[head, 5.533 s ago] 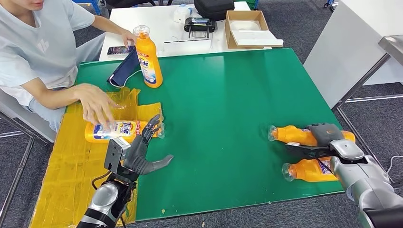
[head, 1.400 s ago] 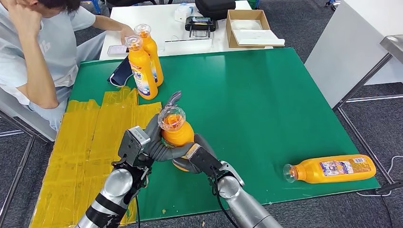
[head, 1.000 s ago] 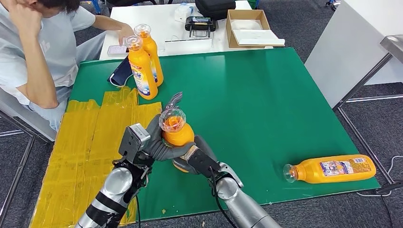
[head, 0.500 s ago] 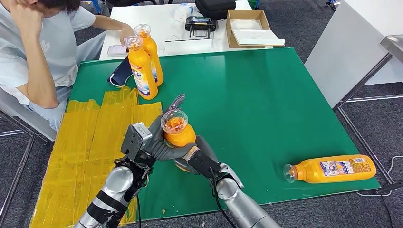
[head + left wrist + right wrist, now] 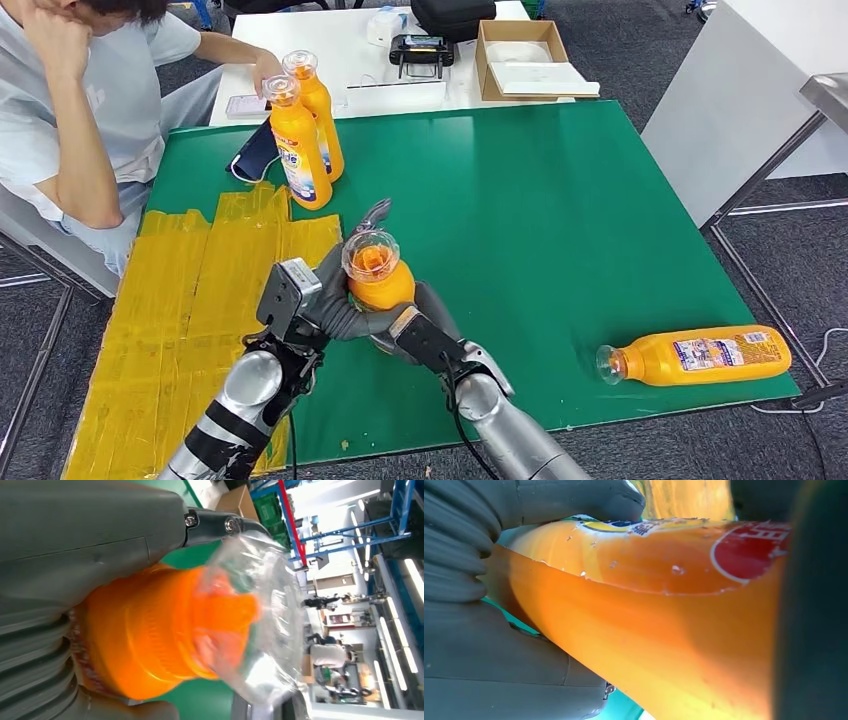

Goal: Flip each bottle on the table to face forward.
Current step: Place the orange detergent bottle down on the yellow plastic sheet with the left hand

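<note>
Since 5.5 s ago both hands have come together at the near centre of the green bench (image 5: 560,190), and 1 bottle that lay at the right edge is now upright between them; over the last 1.4 s it has drifted slightly up and right.

Held bottle (image 5: 377,276) — orange, clear cap uppermost, upright, gripped by the right hand above the green surface. Whether its base touches the bench cannot be told.
Left hand (image 5: 335,300) — fingers open and extended behind the bottle's neck and shoulder, thumb across the front.
Right hand (image 5: 420,335) — fingers clamped on the lower body from the right; the right wrist view shows the label pressed close against the grey palm.
Lying bottle (image 5: 700,356) — on its side near the right front corner, cap pointing left, label up, well apart from both hands.
2 standing bottles (image 5: 300,140) — upright, just beside each other at the far left of the bench.
Yellow tape patch (image 5: 180,300) — covers the left front of the bench.
Person (image 5: 70,110) — seated at the left edge.
</note>
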Robot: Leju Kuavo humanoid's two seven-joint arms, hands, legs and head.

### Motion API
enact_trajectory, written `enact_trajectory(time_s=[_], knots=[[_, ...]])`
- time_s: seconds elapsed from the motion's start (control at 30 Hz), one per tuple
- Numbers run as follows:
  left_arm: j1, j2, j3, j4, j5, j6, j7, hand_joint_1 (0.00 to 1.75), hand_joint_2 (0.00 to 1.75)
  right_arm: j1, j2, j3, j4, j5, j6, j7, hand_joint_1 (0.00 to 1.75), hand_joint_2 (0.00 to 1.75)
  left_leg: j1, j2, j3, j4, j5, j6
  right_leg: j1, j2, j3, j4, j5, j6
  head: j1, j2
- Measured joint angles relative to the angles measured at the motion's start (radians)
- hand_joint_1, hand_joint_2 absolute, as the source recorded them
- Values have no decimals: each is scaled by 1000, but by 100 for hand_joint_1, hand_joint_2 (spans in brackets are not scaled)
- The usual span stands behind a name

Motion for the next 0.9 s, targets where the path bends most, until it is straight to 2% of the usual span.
enact_trajectory(time_s=[0.37, 0.9], knots=[[-1, 0, -14, 6, 17, -1, -9, 0, 175, 2, -16, -13, -95, -19, -22, 8, 175, 175, 0, 0, 0, 0, 0, 0, 0, 0, 0, 0, 0, 0, 0, 0], [-1, 0, -15, 6, 20, -1, -11, 0, 175, 8, -26, -26, -133, -28, -36, 12, 175, 175, 0, 0, 0, 0, 0, 0, 0, 0, 0, 0, 0, 0, 0, 0]])
